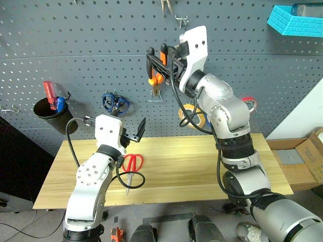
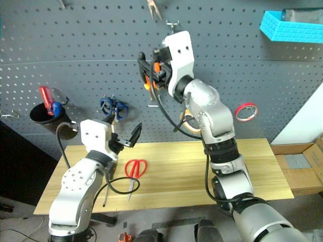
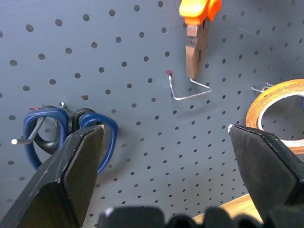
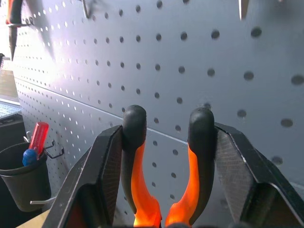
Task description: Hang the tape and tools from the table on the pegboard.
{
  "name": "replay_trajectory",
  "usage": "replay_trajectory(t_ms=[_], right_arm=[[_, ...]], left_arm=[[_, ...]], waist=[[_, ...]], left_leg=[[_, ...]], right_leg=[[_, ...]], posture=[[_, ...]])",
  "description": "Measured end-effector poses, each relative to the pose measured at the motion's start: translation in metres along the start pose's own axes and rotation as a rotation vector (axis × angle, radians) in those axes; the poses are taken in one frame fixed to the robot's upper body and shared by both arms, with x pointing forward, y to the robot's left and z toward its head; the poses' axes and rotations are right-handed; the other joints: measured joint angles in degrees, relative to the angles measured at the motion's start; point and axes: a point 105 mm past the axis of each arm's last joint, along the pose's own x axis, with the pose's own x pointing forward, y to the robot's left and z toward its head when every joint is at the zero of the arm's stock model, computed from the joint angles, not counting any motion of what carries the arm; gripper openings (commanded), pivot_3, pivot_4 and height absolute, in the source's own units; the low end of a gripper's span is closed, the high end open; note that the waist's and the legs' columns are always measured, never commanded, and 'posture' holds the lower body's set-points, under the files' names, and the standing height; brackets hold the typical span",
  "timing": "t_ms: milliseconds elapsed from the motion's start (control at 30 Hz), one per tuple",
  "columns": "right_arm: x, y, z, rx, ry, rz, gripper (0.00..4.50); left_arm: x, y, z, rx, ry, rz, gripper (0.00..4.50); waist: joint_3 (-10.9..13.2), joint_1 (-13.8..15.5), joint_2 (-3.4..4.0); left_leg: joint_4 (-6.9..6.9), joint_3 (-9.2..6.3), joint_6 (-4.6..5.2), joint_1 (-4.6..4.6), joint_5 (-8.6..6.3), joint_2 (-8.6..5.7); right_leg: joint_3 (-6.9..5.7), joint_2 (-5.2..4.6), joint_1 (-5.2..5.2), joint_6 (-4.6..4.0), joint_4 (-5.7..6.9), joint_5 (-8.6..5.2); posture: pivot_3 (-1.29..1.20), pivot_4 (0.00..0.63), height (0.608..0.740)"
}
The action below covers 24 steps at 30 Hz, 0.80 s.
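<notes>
My right gripper (image 1: 157, 61) is shut on the orange-and-black handles of the pliers (image 4: 137, 156) and holds them upright against the grey pegboard (image 1: 91, 45). Their nose (image 3: 195, 50) points down, just above a wire hook (image 3: 190, 91). The yellow tape (image 1: 196, 117) hangs on the pegboard, partly behind my right arm. Red-handled scissors (image 1: 132, 163) lie on the wooden table (image 1: 202, 166), beside my left arm. Open and with nothing in it, my left gripper (image 2: 121, 130) hovers above the table's back edge, facing the board.
Blue-handled scissors (image 1: 115, 102) hang on a hook at the left. A black cup (image 1: 50, 113) with a red-handled screwdriver hangs further left. A red tape ring (image 2: 246, 111) and a blue basket (image 1: 295, 20) are at the right. A cardboard box (image 1: 309, 161) stands off the table's right end.
</notes>
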Motion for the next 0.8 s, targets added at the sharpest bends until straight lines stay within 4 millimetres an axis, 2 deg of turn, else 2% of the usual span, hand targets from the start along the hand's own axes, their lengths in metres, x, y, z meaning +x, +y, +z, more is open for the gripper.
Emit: replay_trajectory(t_ms=[67, 400, 600, 800], right_arm=[[0.0, 0.003, -0.011, 0.011, 0.017, 0.006, 2.56], [0.002, 0.005, -0.024, -0.031, -0.007, 0.014, 2.56], [0.002, 0.002, -0.029, -0.028, 0.009, -0.008, 2.56], [0.01, -0.003, -0.025, -0.043, 0.012, -0.023, 2.56]], left_arm=[[0.0, -0.001, -0.001, -0.002, 0.006, -0.004, 4.5], [-0.002, -0.004, -0.008, -0.015, 0.036, -0.007, 4.5], [-0.001, -0.006, -0.008, -0.018, 0.037, -0.013, 4.5], [-0.001, -0.007, -0.008, -0.02, 0.04, -0.016, 4.5]], waist=[[0.0, 0.0, 0.0], [-0.1, 0.0, 0.03], [-0.1, 0.0, 0.06], [-0.1, 0.0, 0.07]], left_leg=[[0.0, 0.0, 0.0, 0.01, 0.0, 0.0], [0.0, -0.04, 0.22, 0.49, -0.12, 0.0], [-0.02, -0.09, 0.24, 1.21, -0.13, 0.04], [-0.02, -0.17, 0.24, 1.2, -0.12, 0.08]], right_leg=[[0.01, 0.0, 0.0, 0.0, 0.0, 0.0], [-0.02, 0.02, 0.47, 0.0, 0.04, 0.0], [-0.03, 0.23, 1.18, -0.03, 0.01, 0.01], [-0.05, 0.33, 1.18, -0.09, 0.01, 0.04]], posture=[[0.02, 0.093, 0.74], [0.02, 0.108, 0.74], [0.01, 0.107, 0.74], [0.02, 0.103, 0.74]])
